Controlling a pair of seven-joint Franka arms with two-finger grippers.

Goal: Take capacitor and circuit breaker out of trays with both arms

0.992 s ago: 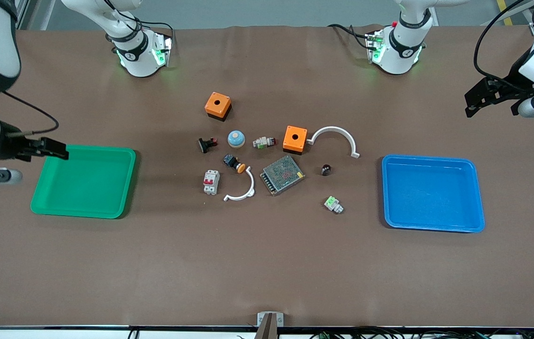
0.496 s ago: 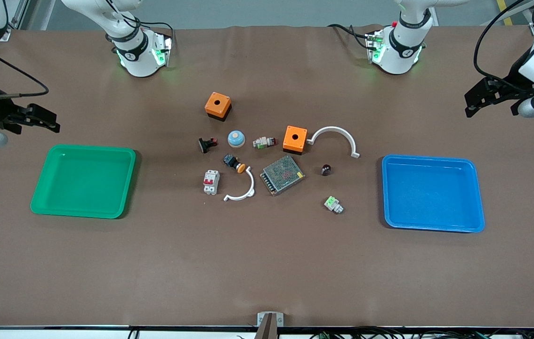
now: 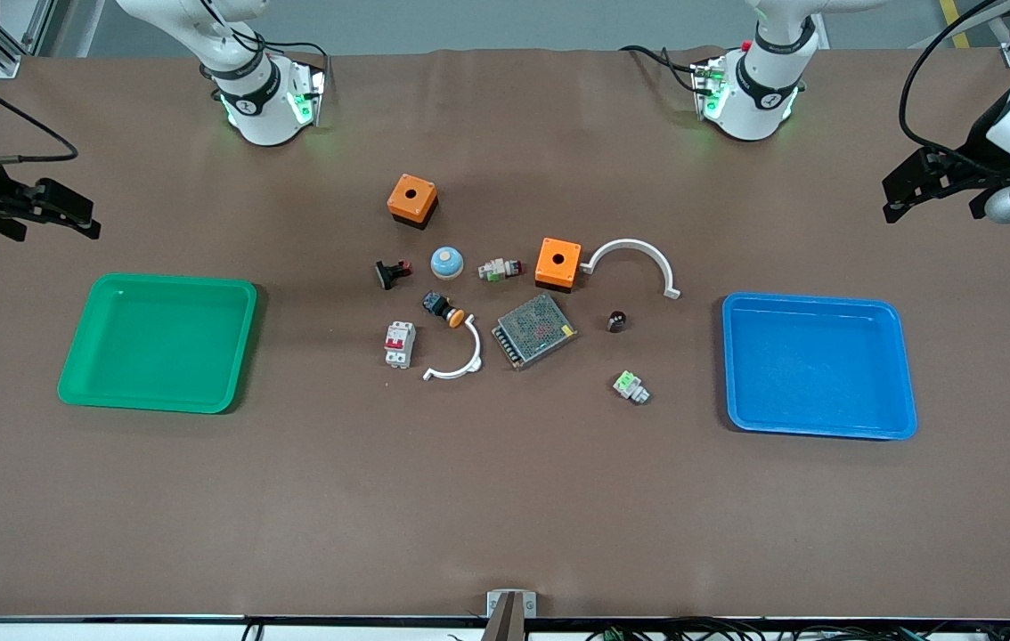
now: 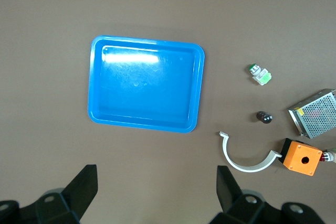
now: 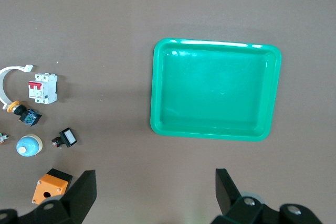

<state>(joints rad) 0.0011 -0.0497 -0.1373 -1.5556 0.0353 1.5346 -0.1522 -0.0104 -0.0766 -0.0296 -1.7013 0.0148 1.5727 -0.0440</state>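
Both trays sit bare: green tray (image 3: 158, 343) at the right arm's end of the table, blue tray (image 3: 818, 365) at the left arm's end. Neither holds a part. Capacitor (image 3: 617, 320) and circuit breaker (image 3: 399, 344) both lie on the brown table among the loose parts in the middle, so as far as the views show, the taking-out looks done; nothing appears left but for the arms to clear off.

Right gripper (image 3: 69, 214) hangs over bare table at the right arm's end, just outside the green tray's edge toward the robot bases, fingers spread wide, holding nothing. Left gripper (image 3: 901, 189) hangs over bare table at the left arm's end, past the blue tray's edge toward the bases, fingers likewise spread wide and empty.

Circuit breaker: between green tray and mesh power-supply box (image 3: 534, 330), beside a white curved bracket (image 3: 460, 356); well apart from the right gripper. Capacitor: between power-supply box and blue tray; well apart from the left gripper.
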